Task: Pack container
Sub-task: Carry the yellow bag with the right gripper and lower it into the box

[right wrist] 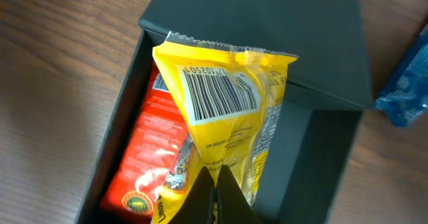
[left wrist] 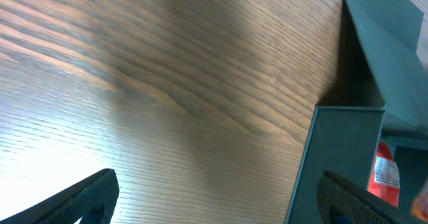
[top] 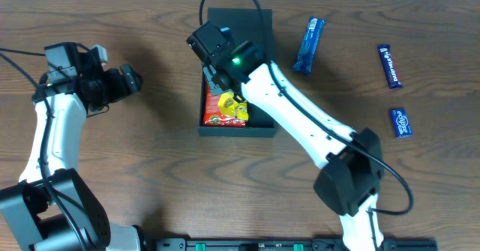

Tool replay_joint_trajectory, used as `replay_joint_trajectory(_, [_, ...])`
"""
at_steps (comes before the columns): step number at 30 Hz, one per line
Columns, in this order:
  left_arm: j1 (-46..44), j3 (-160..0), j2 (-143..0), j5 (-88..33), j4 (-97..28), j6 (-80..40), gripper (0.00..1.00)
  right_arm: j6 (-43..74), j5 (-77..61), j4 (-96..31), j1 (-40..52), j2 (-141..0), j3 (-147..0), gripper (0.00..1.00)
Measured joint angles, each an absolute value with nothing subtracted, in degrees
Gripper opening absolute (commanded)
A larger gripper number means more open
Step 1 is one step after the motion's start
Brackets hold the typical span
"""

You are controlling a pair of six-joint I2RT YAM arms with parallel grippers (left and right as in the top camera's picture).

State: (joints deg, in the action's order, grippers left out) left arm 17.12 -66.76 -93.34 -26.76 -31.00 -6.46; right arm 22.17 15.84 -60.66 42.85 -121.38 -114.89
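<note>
The dark teal-green container (top: 236,131) lies open at the table's middle, its lid flap (top: 240,19) folded back. A red packet (top: 213,110) lies inside on the left. My right gripper (top: 225,82) is over the box, shut on a yellow packet (top: 235,112). In the right wrist view the fingers (right wrist: 215,197) pinch the yellow packet (right wrist: 221,110), which hangs over the red packet (right wrist: 150,144) inside the container (right wrist: 314,164). My left gripper (top: 135,79) is open and empty, left of the box. Its view (left wrist: 217,204) shows the container's wall (left wrist: 334,157).
Three blue snack bars lie on the table right of the box: one (top: 309,45) near the lid, one (top: 388,65) far right, and a small one (top: 401,122) below it. The right arm stretches across the box's right side.
</note>
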Motion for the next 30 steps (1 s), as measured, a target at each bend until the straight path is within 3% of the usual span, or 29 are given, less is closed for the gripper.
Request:
replay_joint_trajectory(21, [17.3, -67.0, -93.3, -27.0, -32.4, -4.4, 0.95, 22.6, 12.8, -61.6, 44.9, -127.1, -116.3, 0.03])
replay_joint_trajectory(22, [17.3, -67.0, -93.3, -27.1, -32.5, -4.4, 0.95, 22.6, 12.8, -61.3, 44.9, -127.3, -116.3, 0.17])
replay_joint_trajectory(23, [17.3, -67.0, -93.3, -27.1, -32.6, -4.4, 0.95, 22.8, 12.8, -60.7, 44.9, -127.3, -116.3, 0.41])
replay_joint_trajectory(26, [17.3, -67.0, -93.3, -27.2, -32.6, -4.4, 0.95, 22.9, 12.7, -59.7, 45.0, -127.3, -116.5, 0.89])
replay_joint_trajectory(27, [17.3, -67.0, -93.3, -27.2, -32.6, -4.4, 0.95, 22.9, 12.6, -59.7, 45.0, -127.3, -116.5, 0.98])
replay_joint_trajectory(30, [17.3, -67.0, -93.3, -27.2, -32.6, -4.4, 0.95, 22.9, 12.6, -60.1, 45.0, -127.3, -117.4, 0.95])
